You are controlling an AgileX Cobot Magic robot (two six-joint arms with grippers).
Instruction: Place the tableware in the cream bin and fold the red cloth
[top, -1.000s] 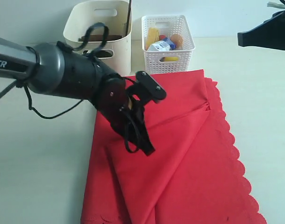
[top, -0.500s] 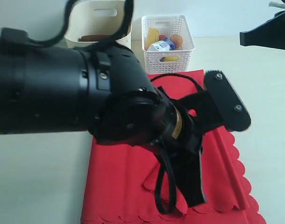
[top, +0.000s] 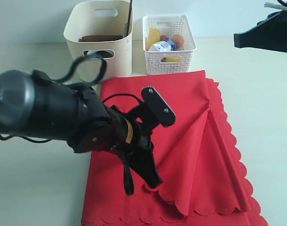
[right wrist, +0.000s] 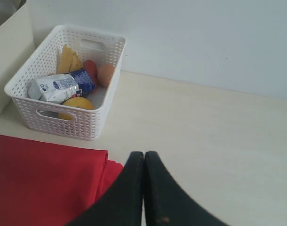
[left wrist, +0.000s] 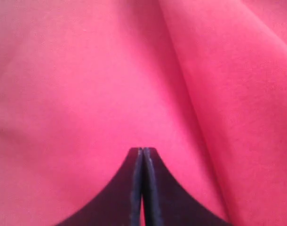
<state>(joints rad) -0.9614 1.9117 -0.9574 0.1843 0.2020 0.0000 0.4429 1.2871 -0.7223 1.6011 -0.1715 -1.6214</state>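
Two grippers are showing the same stance, with fingers pressed flat together. The left gripper (left wrist: 142, 154) is hanging low over the red cloth (top: 195, 127), its tips pointing down at a scalloped flap that is lying doubled over the middle of the sheet. Nothing is being nipped between those fingers. The right gripper (right wrist: 144, 156) is hovering empty over the bare table (right wrist: 219, 141), off the cloth, with the white lattice basket (right wrist: 63, 113) of food ahead of it.

The cloth is lying partly folded on the table, its far edge just beside the cream bin (top: 117, 54), and loose pleats are running along the side nearer the right arm. Something brown and a dark stick are showing inside the bin, and no tableware is lying out in view. That half of the task is therefore looking done, and folding is looking like the step in hand.

Several things could be going wrong from here:

- If the left fingers catch a layer, a withdrawal would be dragging the flap back and undoing the fold.
- If the tips are only pressing into the fabric, sideways travel would be rucking it.
- The cable (top: 128, 181) looping beneath the wrist is dangling close enough to snag the scalloped edge.
- Another fold made over those pleats would be trapping them, leaving a lopsided bundle.
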